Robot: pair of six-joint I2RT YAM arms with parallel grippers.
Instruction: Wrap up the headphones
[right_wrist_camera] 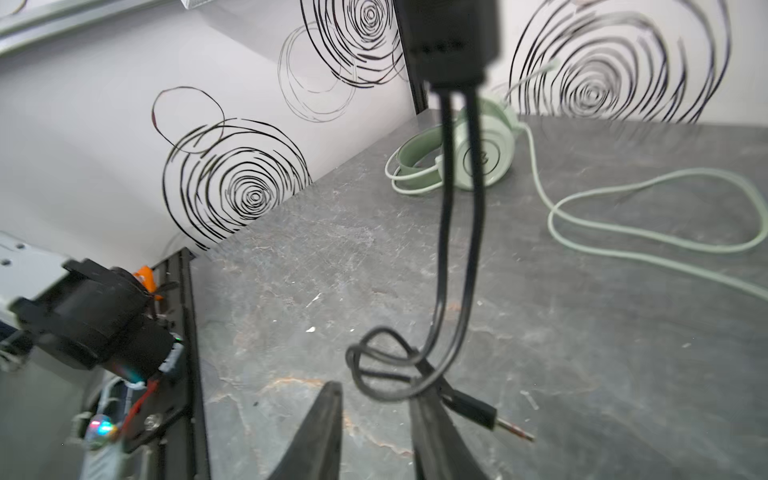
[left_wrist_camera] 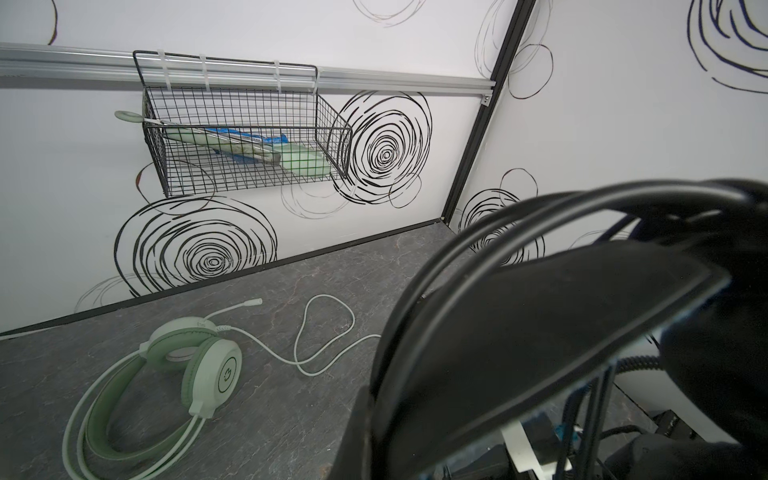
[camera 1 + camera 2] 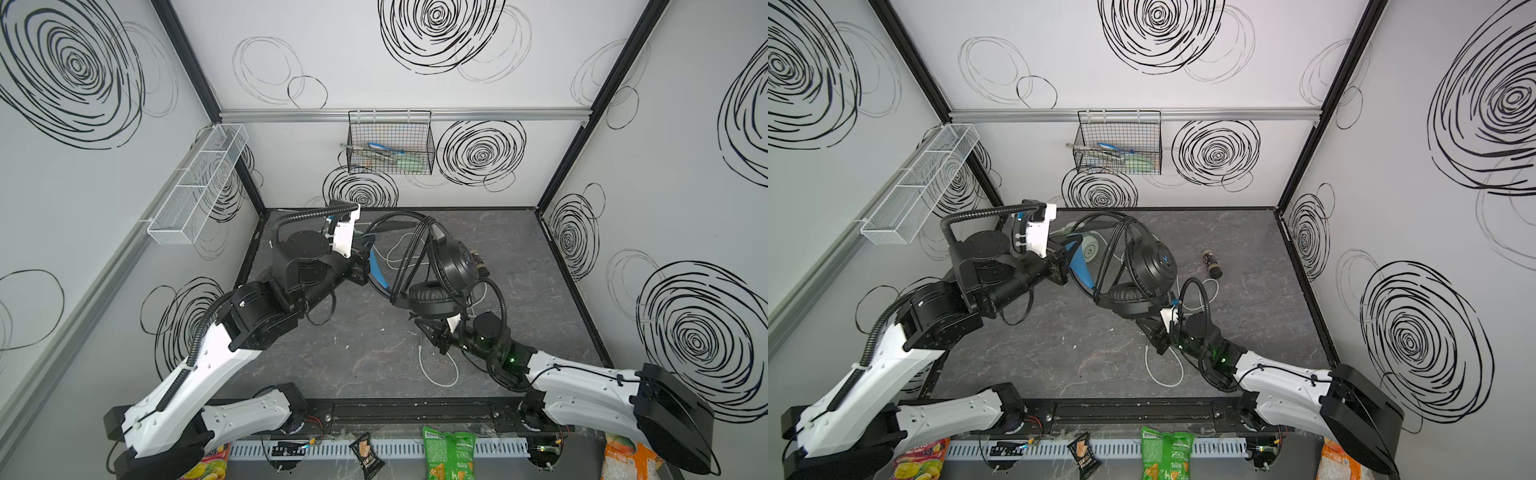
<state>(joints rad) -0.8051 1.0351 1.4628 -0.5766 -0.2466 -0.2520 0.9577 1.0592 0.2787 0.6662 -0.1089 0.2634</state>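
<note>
Black headset (image 3: 457, 266) hangs above the table (image 3: 332, 353), its headband pinched in the closed left gripper (image 3: 365, 266). Black cable (image 3: 409, 249) already loops the band several times. Right gripper (image 1: 376, 378) sits below with jaws parted. The cable's tail and plug (image 1: 473, 409) drape over one finger, not clamped as far as visible.

Recommendation: pinch the tail near the plug, hold tension, tuck it under a loop.

Mint-green headset (image 2: 195, 365) lies flat near the back wall, its white cable (image 1: 665, 175) loose.

Writing: snack bags (image 3: 446, 455) carry print, illegible; ear-cup emblems unreadable.
</note>
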